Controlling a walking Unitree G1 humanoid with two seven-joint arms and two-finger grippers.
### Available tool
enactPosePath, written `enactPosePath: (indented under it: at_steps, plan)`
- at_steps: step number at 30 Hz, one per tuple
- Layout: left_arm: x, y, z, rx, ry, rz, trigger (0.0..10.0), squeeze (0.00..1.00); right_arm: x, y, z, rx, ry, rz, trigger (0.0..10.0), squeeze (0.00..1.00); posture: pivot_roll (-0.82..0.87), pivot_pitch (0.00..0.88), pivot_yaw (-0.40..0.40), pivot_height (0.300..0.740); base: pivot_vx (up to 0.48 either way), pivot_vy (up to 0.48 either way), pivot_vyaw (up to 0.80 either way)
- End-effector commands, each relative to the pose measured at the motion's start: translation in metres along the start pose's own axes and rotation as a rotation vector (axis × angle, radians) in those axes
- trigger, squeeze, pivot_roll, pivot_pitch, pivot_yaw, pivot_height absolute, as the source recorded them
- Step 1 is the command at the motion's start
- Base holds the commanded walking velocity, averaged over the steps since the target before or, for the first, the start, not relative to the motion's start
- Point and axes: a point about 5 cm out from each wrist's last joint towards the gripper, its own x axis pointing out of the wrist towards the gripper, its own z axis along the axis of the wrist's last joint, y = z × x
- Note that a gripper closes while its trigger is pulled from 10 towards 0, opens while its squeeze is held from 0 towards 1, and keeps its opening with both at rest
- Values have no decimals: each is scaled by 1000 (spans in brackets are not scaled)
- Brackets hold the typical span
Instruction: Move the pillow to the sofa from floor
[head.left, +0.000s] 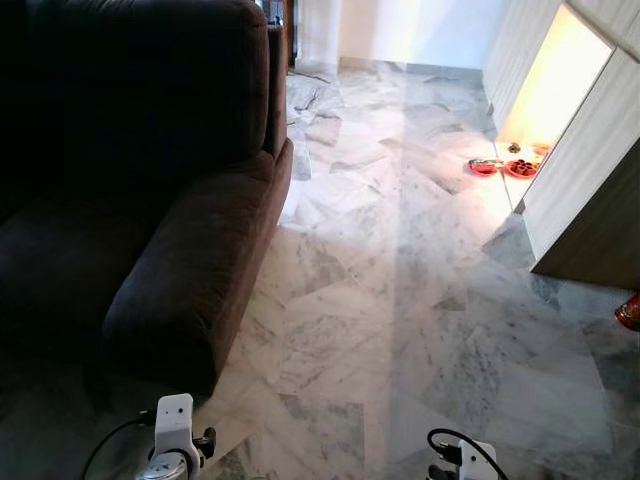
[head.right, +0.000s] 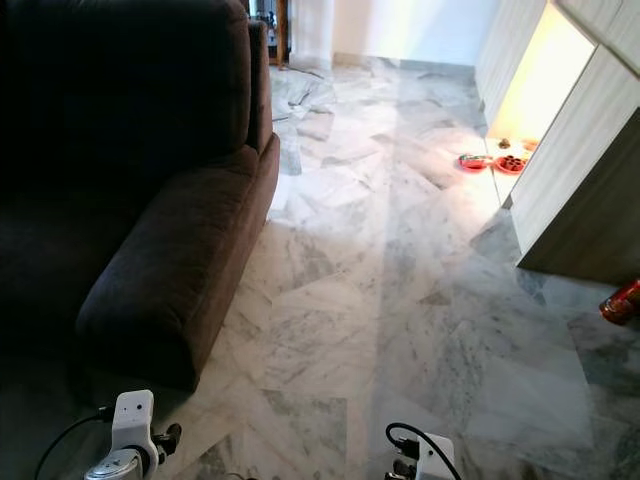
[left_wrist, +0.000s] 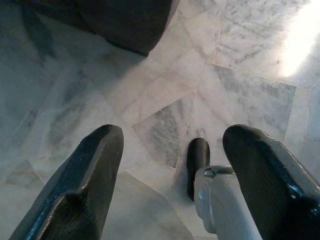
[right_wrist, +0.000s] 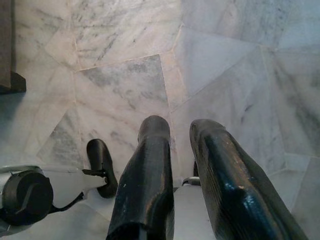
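2 grippers hang low over the marble floor (head.left: 400, 300), and both carry nothing. The left gripper (left_wrist: 170, 165) has its black fingers (left_wrist: 85, 180) spread wide apart above the pale tiles. The right gripper (right_wrist: 180, 165) has its fingers close to each other, with only a narrow slit between them.

The dark sofa (head.left: 150, 200) stands on the robot's left, and its rounded armrest (head.left: 190, 290) is near the left arm. No pillow can be found on the floor or on the seat, so its place I cannot tell; the robot probably must turn or walk to search for it first.

A pillow should be light and soft, not fragile. It will sag when held by 1 corner, so I judge that pinching deep into an edge or the middle is better.

2 red dishes (head.left: 503, 167) lie far ahead beside the lit cabinet (head.left: 590, 150).
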Motion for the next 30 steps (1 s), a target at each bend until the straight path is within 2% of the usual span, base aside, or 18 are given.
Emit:
enactPosePath:
  at_steps: [1,15,30]
  plan:
    - [0,0,-3,-1,16,4,10000,0,-1,-3,-2,2,12,-7,10000,0,27,0,-33,740,0,341,0]
    - [0,0,-2,-15,14,7,10000,0,-1,-4,0,-26,12,-9,10000,0,23,22,-41,740,0,344,0]
    - [0,1,-1,-23,15,14,10000,0,0,-3,1,-1,3,-8,10000,0,23,32,-39,740,0,346,0]
